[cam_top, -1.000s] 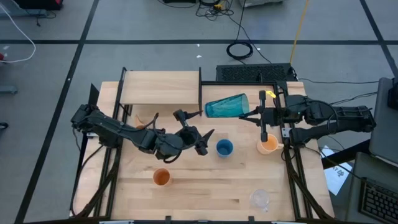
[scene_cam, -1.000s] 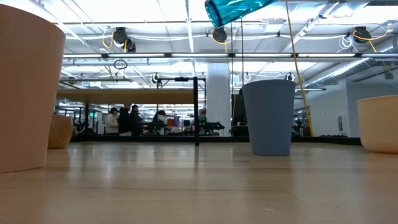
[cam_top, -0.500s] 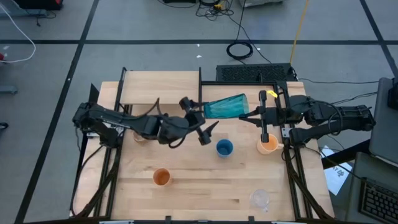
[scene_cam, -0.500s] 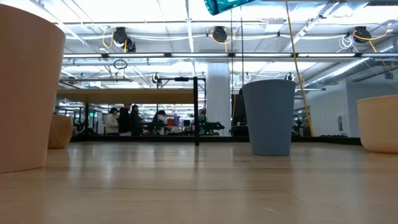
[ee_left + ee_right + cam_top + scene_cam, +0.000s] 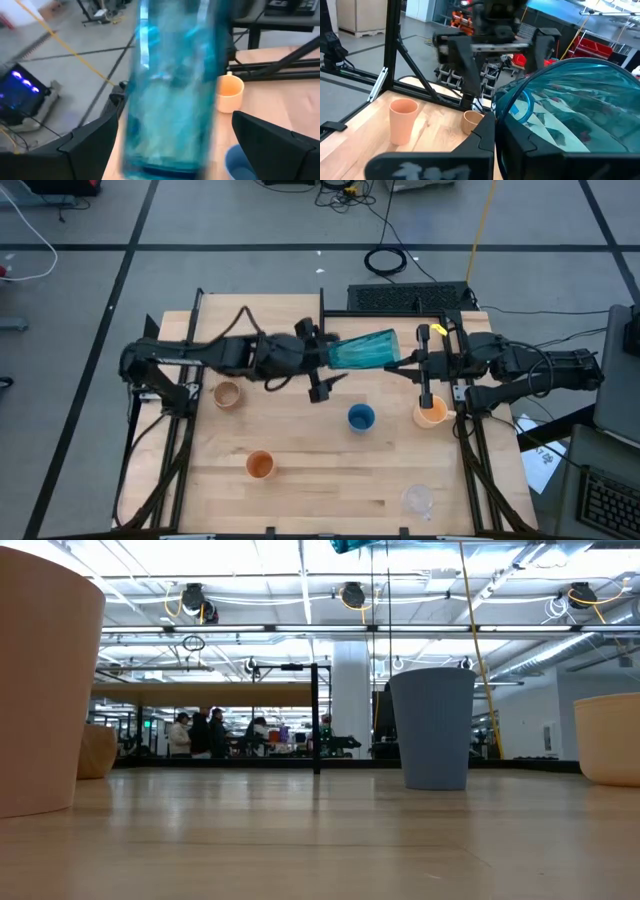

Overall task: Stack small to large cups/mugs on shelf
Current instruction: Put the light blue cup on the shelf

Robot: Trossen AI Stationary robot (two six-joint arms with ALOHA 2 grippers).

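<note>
No text, label, brand, number or sign can be read in any of the views.
</note>
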